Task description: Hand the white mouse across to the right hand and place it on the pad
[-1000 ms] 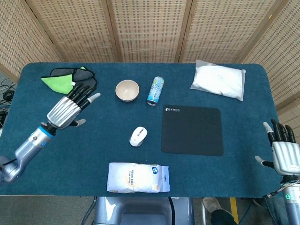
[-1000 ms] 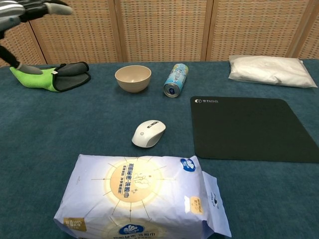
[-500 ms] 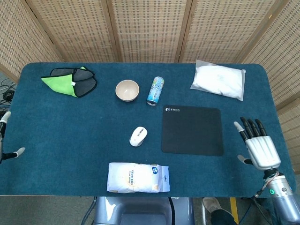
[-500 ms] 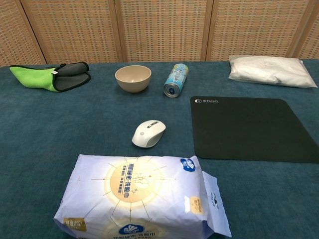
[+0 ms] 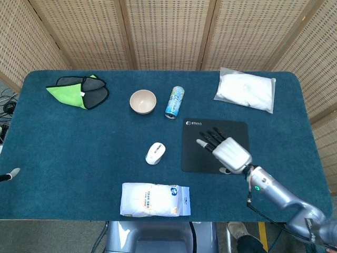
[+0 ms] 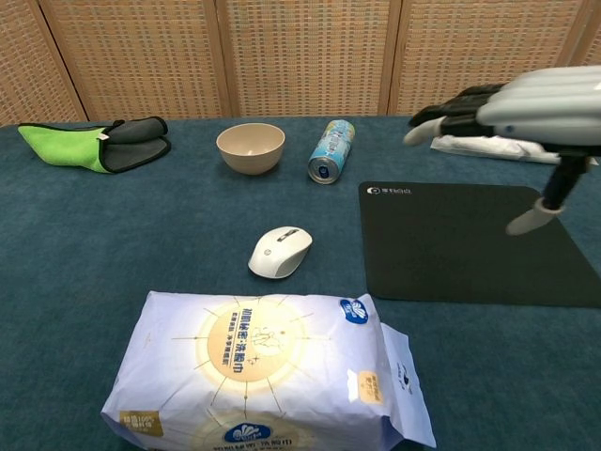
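The white mouse (image 5: 155, 153) (image 6: 280, 251) lies on the blue table cloth, just left of the black pad (image 5: 191, 159) (image 6: 451, 246), and nothing touches it. My right hand (image 5: 225, 149) (image 6: 527, 100) hovers over the pad with its fingers stretched out toward the mouse, holding nothing. Its palm faces down. Of my left hand only a fingertip (image 5: 11, 173) shows, at the table's left edge, far from the mouse. How that hand is held is hidden.
A beige bowl (image 5: 143, 101) and a lying drink can (image 5: 175, 101) sit behind the mouse. A green and grey cloth (image 5: 79, 89) is back left, a white bag (image 5: 245, 89) back right. A tissue pack (image 5: 155, 199) lies at the front edge.
My right hand has swung in from the table's right edge to above the pad. My left hand has pulled back from near the cloth to off the left edge. The mouse has not moved.
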`<control>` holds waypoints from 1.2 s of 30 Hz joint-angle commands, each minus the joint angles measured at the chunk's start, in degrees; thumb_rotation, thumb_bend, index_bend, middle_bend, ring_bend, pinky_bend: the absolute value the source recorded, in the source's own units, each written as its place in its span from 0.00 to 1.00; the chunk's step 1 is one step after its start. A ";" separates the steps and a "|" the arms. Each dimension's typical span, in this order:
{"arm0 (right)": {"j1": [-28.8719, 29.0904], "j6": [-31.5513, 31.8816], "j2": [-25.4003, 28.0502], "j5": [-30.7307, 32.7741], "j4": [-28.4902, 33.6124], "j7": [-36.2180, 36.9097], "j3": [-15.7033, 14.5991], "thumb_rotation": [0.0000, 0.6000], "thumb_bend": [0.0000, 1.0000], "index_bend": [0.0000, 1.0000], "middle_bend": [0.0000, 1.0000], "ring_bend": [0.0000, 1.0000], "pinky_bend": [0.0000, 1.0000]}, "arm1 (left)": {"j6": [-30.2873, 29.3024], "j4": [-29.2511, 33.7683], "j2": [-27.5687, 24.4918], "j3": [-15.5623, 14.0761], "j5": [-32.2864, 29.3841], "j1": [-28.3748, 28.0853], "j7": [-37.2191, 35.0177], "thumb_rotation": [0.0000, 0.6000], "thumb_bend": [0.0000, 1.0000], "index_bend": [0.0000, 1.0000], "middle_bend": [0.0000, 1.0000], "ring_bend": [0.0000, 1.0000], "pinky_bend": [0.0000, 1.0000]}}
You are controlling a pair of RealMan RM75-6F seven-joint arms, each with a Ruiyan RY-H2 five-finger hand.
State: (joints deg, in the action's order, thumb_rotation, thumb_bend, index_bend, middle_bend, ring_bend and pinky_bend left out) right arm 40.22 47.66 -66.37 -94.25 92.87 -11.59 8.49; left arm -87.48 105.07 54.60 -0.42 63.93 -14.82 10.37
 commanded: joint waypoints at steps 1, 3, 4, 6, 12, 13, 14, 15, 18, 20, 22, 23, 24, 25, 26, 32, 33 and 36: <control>7.53 -5.75 -7.70 -4.86 -6.50 0.39 -0.28 1.00 0.00 0.06 0.03 0.00 0.02 | -0.01 -0.65 0.28 0.71 0.59 0.55 0.04 1.00 0.00 0.00 0.00 0.00 0.00; 9.89 -6.64 -10.70 -6.73 -9.75 -0.76 -0.82 1.00 0.00 0.08 0.05 0.00 0.05 | -0.05 -0.80 0.44 1.13 0.78 0.84 0.29 1.00 0.00 0.00 0.00 0.00 0.00; 11.16 -7.24 -12.51 -7.19 -11.44 -0.79 -1.08 1.00 0.00 0.09 0.05 0.00 0.07 | -0.04 -0.92 0.55 1.34 0.90 1.02 0.66 1.00 0.00 0.00 0.00 0.00 0.00; 12.75 -8.25 -14.80 -7.05 -13.42 -0.51 -1.21 1.00 0.00 0.10 0.06 0.00 0.08 | 0.12 -0.89 0.67 1.64 0.92 1.25 1.11 1.00 0.00 0.00 0.00 0.00 0.00; 18.08 -12.37 -21.63 -5.82 -19.78 -2.17 -0.46 1.00 0.09 0.11 0.08 0.00 0.14 | 0.96 -0.27 0.56 2.26 1.22 1.88 2.03 1.00 0.00 0.00 0.00 0.00 0.00; 18.52 -12.85 -22.23 -5.50 -20.34 -2.25 -0.41 1.00 0.11 0.11 0.08 0.00 0.15 | 1.02 -0.23 0.55 2.35 1.27 1.95 2.07 1.00 0.00 0.00 0.00 0.00 0.00; 19.19 -13.56 -23.09 -5.10 -21.23 -2.51 -0.37 1.00 0.13 0.11 0.08 0.00 0.15 | 1.07 -0.20 0.54 2.50 1.32 2.06 2.11 1.00 0.00 0.00 0.00 0.00 0.00; 20.06 -14.58 -24.27 -4.70 -22.43 -2.94 -0.33 1.00 0.14 0.11 0.08 0.00 0.15 | 1.13 -0.18 0.54 2.65 1.34 2.16 2.17 1.00 0.00 0.00 0.00 0.00 0.00; 21.29 -16.18 -27.06 -2.38 -25.14 -2.90 -0.04 1.00 0.16 0.11 0.08 0.00 0.15 | 1.68 -0.23 0.49 3.17 1.15 2.42 2.10 1.00 0.00 0.00 0.00 0.00 0.00; 21.81 -16.52 -28.24 -1.27 -26.59 -2.93 -0.07 1.00 0.16 0.11 0.08 0.00 0.15 | 2.15 -0.35 0.47 3.53 0.99 2.53 2.02 1.00 0.00 0.00 0.00 0.00 0.00; 22.22 -16.37 -29.01 -0.76 -27.68 -3.02 -0.19 1.00 0.16 0.11 0.08 0.00 0.16 | 2.56 -0.50 0.50 3.83 0.85 2.59 1.97 1.00 0.00 0.00 0.00 0.00 0.00; 22.46 -16.16 -29.53 -0.38 -28.45 -2.93 -0.18 1.00 0.16 0.11 0.08 0.00 0.16 | 2.85 -0.59 0.50 4.03 0.70 2.62 1.99 1.00 0.00 0.00 0.00 0.00 0.00; 22.65 -16.08 -29.94 -0.03 -29.01 -2.74 -0.16 1.00 0.16 0.11 0.08 0.00 0.16 | 3.04 -0.64 0.52 4.19 0.57 2.66 1.97 1.00 0.00 0.00 0.00 0.00 0.00; 22.98 -16.12 -30.40 0.37 -29.74 -2.52 -0.16 1.00 0.16 0.11 0.08 0.00 0.16 | 3.31 -0.72 0.51 4.41 0.41 2.68 1.93 1.00 0.00 0.00 0.00 0.00 0.00; 23.28 -16.15 -30.71 0.55 -30.30 -2.46 -0.20 1.00 0.16 0.11 0.08 0.00 0.16 | 3.51 -0.78 0.50 4.57 0.27 2.70 1.90 1.00 0.00 0.00 0.00 0.00 0.00; 24.92 -15.98 -32.56 1.02 -33.18 -1.19 -1.17 1.00 0.21 0.11 0.09 0.00 0.16 | 4.25 -1.08 0.56 5.42 -0.12 2.96 1.98 1.00 0.00 0.00 0.00 0.00 0.00; 25.12 -15.87 -32.78 0.99 -33.47 -0.94 -1.37 1.00 0.21 0.11 0.09 0.00 0.16 | 4.37 -1.13 0.59 5.51 -0.16 2.99 2.04 1.00 0.00 0.00 0.00 0.00 0.00; 25.90 -15.33 -33.60 1.18 -34.29 0.06 -1.57 1.00 0.21 0.11 0.09 0.00 0.16 | 4.91 -1.22 0.67 5.90 -0.43 2.99 2.27 1.00 0.00 0.00 0.00 0.00 0.00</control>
State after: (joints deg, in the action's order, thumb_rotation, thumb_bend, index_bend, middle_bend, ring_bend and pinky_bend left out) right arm 65.88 32.14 -99.73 -93.17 58.79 -11.79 7.00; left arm -82.66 103.88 55.24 5.39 63.58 -11.84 12.58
